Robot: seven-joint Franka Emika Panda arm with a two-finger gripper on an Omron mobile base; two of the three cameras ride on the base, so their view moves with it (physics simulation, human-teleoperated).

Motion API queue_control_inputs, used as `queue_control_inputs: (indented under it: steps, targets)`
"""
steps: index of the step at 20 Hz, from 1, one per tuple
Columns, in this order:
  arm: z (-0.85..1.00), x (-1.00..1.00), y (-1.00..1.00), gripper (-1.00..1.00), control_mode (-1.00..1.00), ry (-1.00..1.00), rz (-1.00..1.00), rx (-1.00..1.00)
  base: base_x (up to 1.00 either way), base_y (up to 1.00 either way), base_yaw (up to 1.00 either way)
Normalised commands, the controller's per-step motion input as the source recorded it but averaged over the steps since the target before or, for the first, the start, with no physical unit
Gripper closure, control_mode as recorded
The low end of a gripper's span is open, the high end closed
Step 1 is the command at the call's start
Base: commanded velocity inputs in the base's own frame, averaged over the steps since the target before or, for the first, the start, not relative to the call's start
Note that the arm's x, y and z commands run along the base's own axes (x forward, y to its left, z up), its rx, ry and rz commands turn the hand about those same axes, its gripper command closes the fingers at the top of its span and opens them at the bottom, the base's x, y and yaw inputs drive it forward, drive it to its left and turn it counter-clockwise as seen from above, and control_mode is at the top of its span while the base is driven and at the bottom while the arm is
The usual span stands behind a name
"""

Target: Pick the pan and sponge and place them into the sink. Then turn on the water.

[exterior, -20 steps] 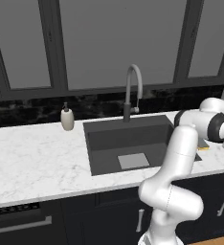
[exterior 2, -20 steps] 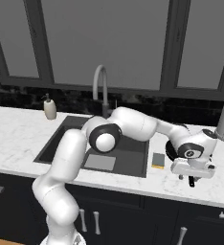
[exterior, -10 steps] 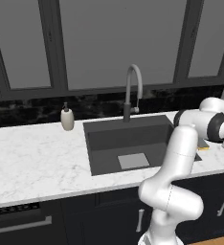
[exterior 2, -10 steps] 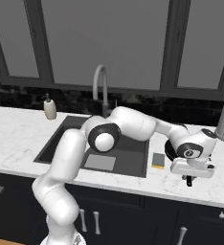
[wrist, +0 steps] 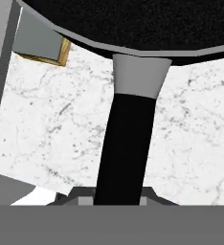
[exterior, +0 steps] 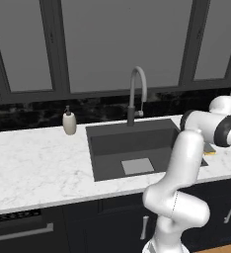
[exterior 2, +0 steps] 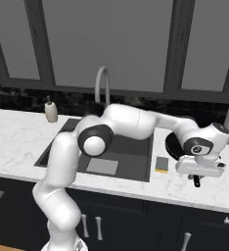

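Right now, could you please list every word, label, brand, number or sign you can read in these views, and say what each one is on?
None: no readable text in any view.
The soap dispenser, faucet, sink, sponge, pan and marble counter all have plain, unmarked surfaces.

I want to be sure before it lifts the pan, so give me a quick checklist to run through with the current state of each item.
1. Gripper lined up on the pan handle: ok, the handle runs straight down between the fingertips.
2. Fingers shut on the handle: cannot tell, the tips are barely visible.
3. Sponge away from the handle: ok, it lies beside the pan, next to the sink.
4. Sink free to receive the pan: ok.
5. Water off at the faucet: ok, none visible.
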Motion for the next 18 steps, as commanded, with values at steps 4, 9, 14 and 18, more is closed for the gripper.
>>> queue_control_inputs:
  steps: [4,9,14,18]
  targets:
    - [0.21,-0.47,0.89,1.00,-1.00,0.00,0.24,-0.08,0.00,0.00,0.00]
    - [0.22,-0.38,0.84,1.00,-1.00,0.00,0.28,-0.13,0.00,0.00,0.00]
    - [0.37,-0.21,0.53,1.00,-1.00,0.00,0.29,-0.13,0.00,0.00,0.00]
    - [0.19,-0.06,0.44,1.00,-1.00,0.00,0.39,-0.14,0.00,0.00,0.00]
